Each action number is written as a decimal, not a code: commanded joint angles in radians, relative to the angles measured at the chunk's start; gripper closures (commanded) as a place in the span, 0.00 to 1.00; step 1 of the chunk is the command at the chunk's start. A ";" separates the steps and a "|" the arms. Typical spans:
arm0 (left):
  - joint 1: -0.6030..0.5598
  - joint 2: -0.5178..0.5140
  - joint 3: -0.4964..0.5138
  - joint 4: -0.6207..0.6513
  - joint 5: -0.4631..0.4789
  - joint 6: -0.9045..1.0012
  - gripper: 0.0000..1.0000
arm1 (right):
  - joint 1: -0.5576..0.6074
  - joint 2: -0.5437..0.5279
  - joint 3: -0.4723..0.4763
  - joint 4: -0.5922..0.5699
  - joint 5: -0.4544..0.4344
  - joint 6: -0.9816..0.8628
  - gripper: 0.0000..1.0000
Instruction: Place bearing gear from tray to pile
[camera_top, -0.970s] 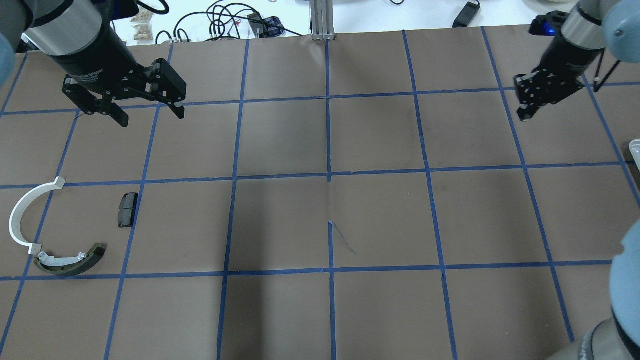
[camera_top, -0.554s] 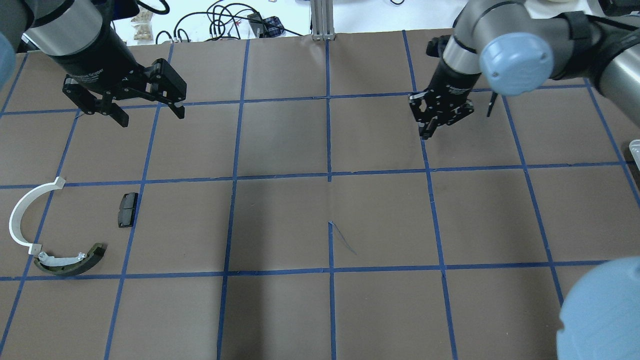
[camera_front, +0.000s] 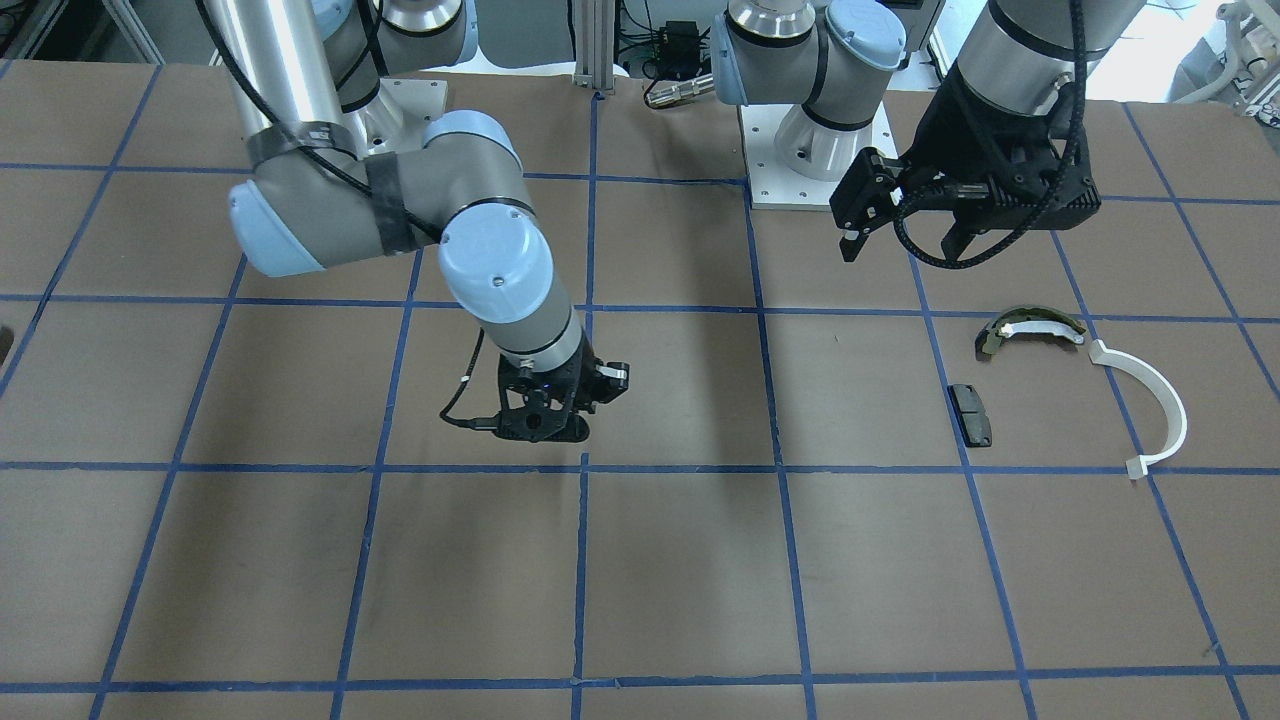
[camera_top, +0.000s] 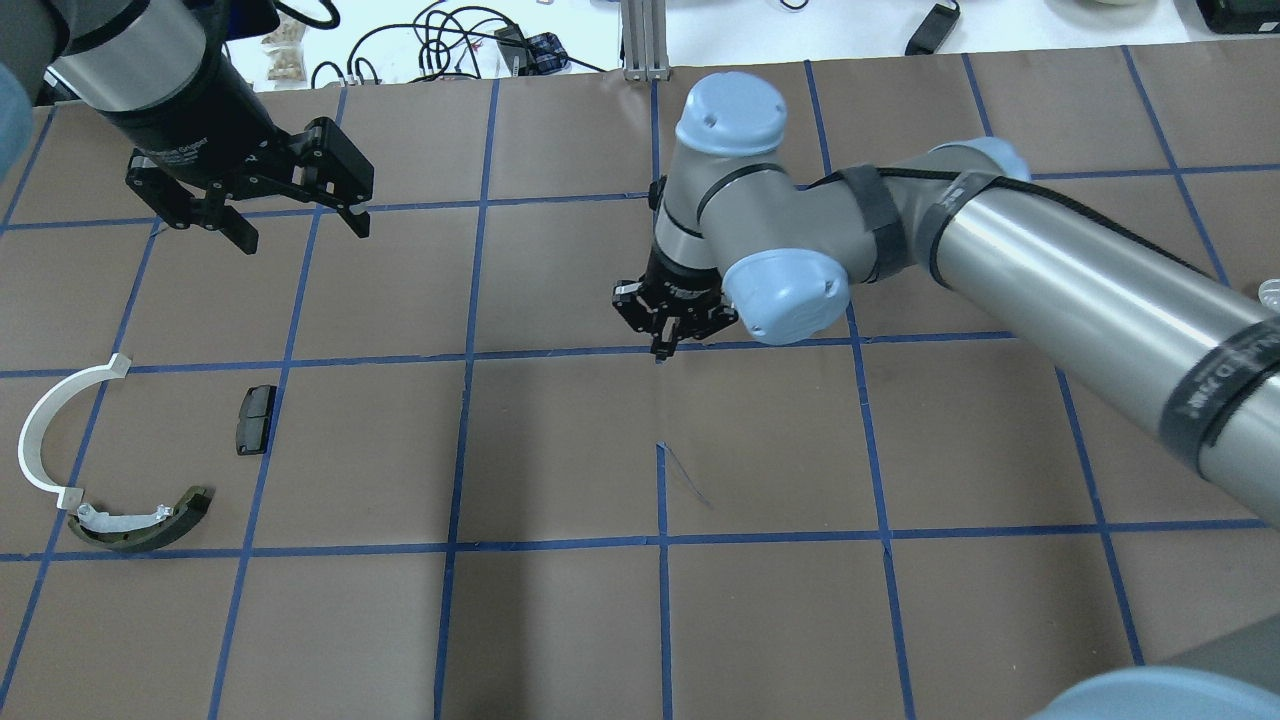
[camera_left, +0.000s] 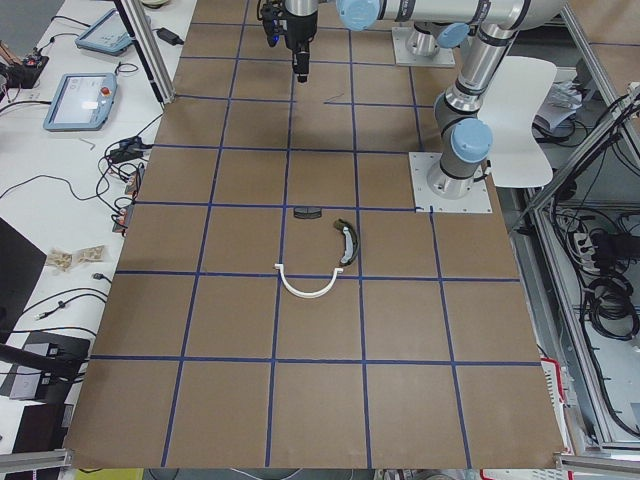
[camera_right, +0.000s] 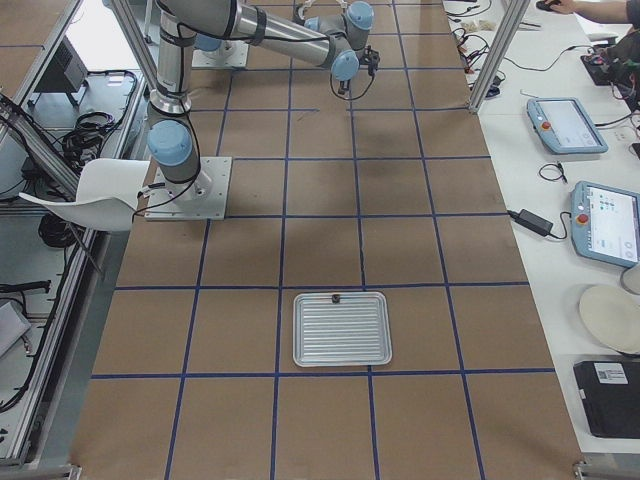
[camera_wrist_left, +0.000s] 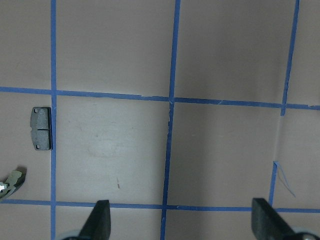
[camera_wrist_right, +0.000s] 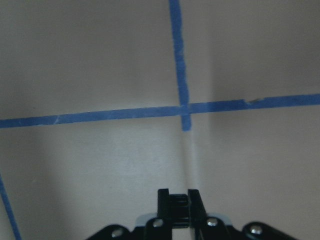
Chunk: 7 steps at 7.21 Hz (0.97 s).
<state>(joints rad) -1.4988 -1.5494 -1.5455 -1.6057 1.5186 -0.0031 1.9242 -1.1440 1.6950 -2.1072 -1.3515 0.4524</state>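
Note:
The pile lies at the table's left: a white half-ring strip (camera_top: 35, 420), an olive-and-white curved shoe (camera_top: 140, 525) and a small black pad (camera_top: 255, 420), also shown from the front (camera_front: 972, 414) and in the left wrist view (camera_wrist_left: 41, 128). My left gripper (camera_top: 300, 235) hangs open and empty behind the pile. My right gripper (camera_top: 660, 350) is low over the table's centre, at a tape crossing. In the right wrist view its fingers (camera_wrist_right: 178, 197) are shut on a small dark part, the bearing gear. The metal tray (camera_right: 340, 330) lies at the table's right end.
One small dark item (camera_right: 335, 298) lies at the tray's far rim. The right arm's long forearm (camera_top: 1050, 260) stretches across the table's right half. Cables and a post (camera_top: 645, 40) sit beyond the back edge.
The right arm has swept from the far right toward the table's centre, its gripper shut throughout. The left arm and the pile have not moved.

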 joint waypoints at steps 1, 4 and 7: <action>0.000 0.000 -0.001 0.000 0.000 0.000 0.00 | 0.079 0.075 0.024 -0.101 0.006 0.071 0.96; 0.000 0.000 -0.001 0.003 0.000 0.000 0.00 | 0.094 0.066 0.023 -0.116 -0.009 0.115 0.00; 0.003 0.000 0.002 0.009 -0.006 -0.002 0.00 | -0.003 -0.003 0.017 -0.096 -0.079 0.072 0.00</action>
<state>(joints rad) -1.5002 -1.5493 -1.5456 -1.5997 1.5159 -0.0044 1.9771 -1.1158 1.7103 -2.2120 -1.3811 0.5470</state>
